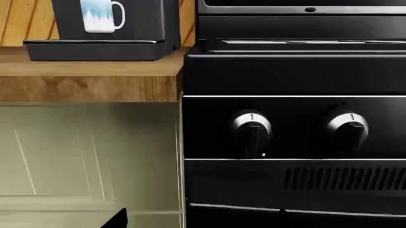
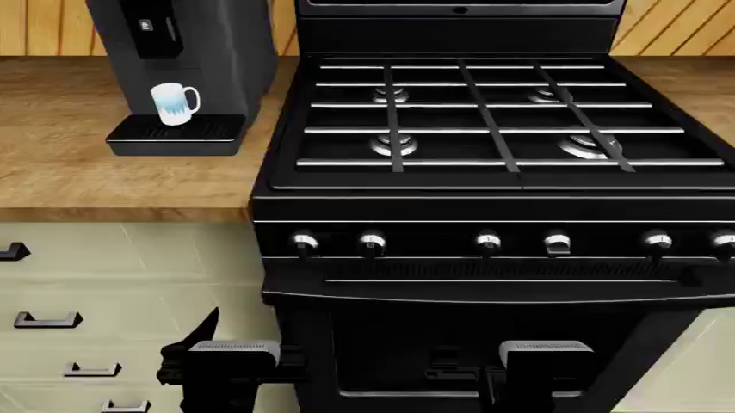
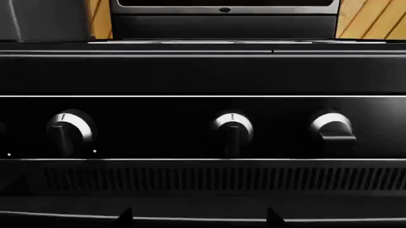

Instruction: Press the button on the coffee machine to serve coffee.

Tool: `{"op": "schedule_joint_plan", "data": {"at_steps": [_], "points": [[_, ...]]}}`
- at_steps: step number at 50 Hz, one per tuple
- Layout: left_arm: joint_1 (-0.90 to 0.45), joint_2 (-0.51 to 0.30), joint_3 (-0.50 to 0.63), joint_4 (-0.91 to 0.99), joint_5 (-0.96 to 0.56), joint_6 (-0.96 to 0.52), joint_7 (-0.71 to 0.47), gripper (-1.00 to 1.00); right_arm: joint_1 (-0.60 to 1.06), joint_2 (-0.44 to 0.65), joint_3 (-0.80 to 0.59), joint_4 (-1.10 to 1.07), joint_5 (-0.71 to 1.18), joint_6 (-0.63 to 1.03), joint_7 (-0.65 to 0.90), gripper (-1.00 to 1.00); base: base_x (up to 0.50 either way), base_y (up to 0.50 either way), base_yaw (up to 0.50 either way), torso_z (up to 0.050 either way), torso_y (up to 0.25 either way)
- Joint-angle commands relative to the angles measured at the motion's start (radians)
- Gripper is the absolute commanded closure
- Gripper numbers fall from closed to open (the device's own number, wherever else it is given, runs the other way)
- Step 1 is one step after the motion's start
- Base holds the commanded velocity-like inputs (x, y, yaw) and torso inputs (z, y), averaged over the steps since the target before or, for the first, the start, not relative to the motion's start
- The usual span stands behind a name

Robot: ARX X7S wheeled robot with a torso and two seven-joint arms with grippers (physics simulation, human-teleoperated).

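Note:
The coffee machine (image 2: 219, 52) stands on the wooden counter at the far left, its top cut off by the head view's edge. A white mug (image 2: 172, 103) sits on its ribbed drip tray (image 2: 178, 133). A tiny pale square (image 2: 145, 25) shows on its black spout block; I cannot tell whether it is the button. The machine (image 1: 166, 23) and the mug (image 1: 101, 16) also show in the left wrist view. My left gripper (image 2: 247, 334) is open and empty, low in front of the stove's left edge. My right gripper (image 2: 542, 340) is open and empty, low before the stove front.
A wide black gas stove (image 2: 460, 112) fills the middle, with a row of silver-tipped knobs (image 2: 373, 244) facing both grippers. Cream drawers with dark handles (image 2: 46, 320) are under the counter (image 2: 69, 163) at left. Knobs show close in the left wrist view (image 1: 252, 124) and the right wrist view (image 3: 233, 124).

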Motion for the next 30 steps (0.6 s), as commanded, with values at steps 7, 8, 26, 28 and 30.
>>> {"op": "schedule_joint_plan", "data": {"at_steps": [7,8,26,28,30], "points": [[-0.004,-0.029,0.045,0.006,-0.034,-0.014,-0.065,-1.00,0.009,0.038,-0.052,0.017,0.033,0.012,0.031,-1.00,0.00,0.00,0.00,0.000,0.000],[-0.002,-0.032,0.050,0.009,-0.038,-0.014,-0.066,-1.00,0.008,0.040,-0.053,0.016,0.039,0.012,0.032,-1.00,0.00,0.00,0.00,0.000,0.000],[0.027,-0.101,0.063,0.025,-0.064,0.014,-0.072,-1.00,0.005,0.071,-0.088,0.005,0.070,0.014,0.063,-1.00,0.00,0.00,0.00,0.000,0.000],[0.022,-0.098,0.068,0.022,-0.059,0.012,-0.083,-1.00,0.004,0.075,-0.094,-0.002,0.066,0.015,0.068,-1.00,0.00,0.00,0.00,0.000,0.000],[0.019,-0.099,0.070,0.019,-0.058,0.008,-0.090,-1.00,0.005,0.078,-0.099,-0.002,0.064,0.017,0.072,-1.00,0.00,0.09,0.00,0.000,0.000]]}}
